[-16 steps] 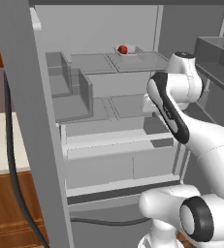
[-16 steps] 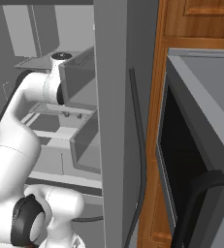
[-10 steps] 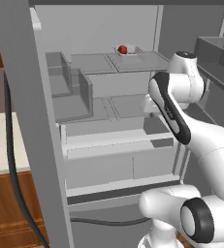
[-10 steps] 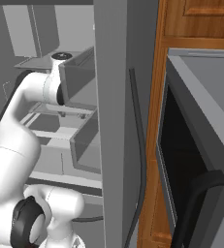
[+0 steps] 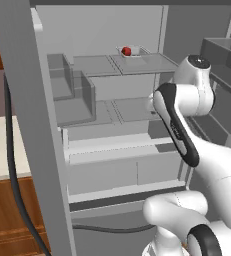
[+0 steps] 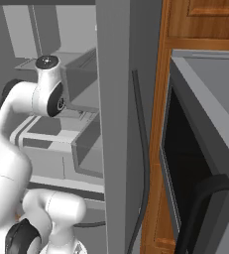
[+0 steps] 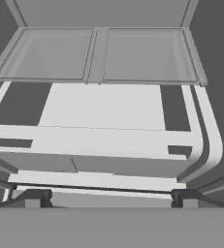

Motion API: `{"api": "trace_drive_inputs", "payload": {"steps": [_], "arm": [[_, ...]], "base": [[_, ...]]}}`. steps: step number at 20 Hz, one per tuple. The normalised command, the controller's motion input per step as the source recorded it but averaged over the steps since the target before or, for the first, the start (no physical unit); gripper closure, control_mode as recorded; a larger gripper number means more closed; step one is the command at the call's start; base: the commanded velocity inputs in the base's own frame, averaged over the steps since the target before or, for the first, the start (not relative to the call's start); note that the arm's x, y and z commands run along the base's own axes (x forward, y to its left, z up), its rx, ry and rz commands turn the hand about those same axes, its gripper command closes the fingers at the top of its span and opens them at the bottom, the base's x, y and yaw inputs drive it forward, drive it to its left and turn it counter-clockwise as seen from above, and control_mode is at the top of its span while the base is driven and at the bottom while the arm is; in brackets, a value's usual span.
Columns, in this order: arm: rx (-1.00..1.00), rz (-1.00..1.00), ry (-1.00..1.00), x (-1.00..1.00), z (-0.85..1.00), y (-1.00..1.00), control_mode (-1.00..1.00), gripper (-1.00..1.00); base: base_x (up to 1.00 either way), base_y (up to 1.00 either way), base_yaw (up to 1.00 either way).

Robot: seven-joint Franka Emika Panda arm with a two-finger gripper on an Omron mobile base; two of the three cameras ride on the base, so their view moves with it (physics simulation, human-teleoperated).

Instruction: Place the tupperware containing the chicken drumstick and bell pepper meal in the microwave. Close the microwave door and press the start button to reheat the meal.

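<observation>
I see the fridge's upper shelf (image 5: pixel 152 62) carrying the tupperware (image 5: pixel 131 51) near its back edge, toward the middle, with the red bell pepper (image 5: pixel 127 51) inside. The lower shelf (image 5: pixel 132 110) sits beneath it.

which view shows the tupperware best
The left base view: the tupperware sits in the open on the fridge's upper shelf, with the red bell pepper showing inside it. The right base view looks at the arm, the fridge wall and the microwave door. The hand view looks at a bare shelf.
</observation>
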Motion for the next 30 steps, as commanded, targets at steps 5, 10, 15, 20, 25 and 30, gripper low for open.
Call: {"api": "trace_drive_inputs", "payload": {"steps": [5,10,15,20,25,30], "arm": [[0.07,-0.19,-0.32,0.00,0.47,0.21,-1.00,-1.00],[0.14,-0.24,-0.27,0.06,0.56,0.12,-1.00,-1.00],[0.19,-0.21,-0.18,0.24,0.48,0.01,-1.00,-1.00],[0.18,-0.13,-0.04,0.33,0.56,0.00,-1.00,-1.00],[0.16,-0.06,0.00,0.36,0.51,0.00,-1.00,-1.00],[0.14,-0.01,0.03,0.38,0.31,-0.02,-1.00,-1.00]], "base": [[0.00,0.00,0.00],[0.00,0.00,0.00],[0.00,0.00,0.00],[0.00,0.00,0.00],[0.00,0.00,0.00],[0.00,0.00,0.00]]}}
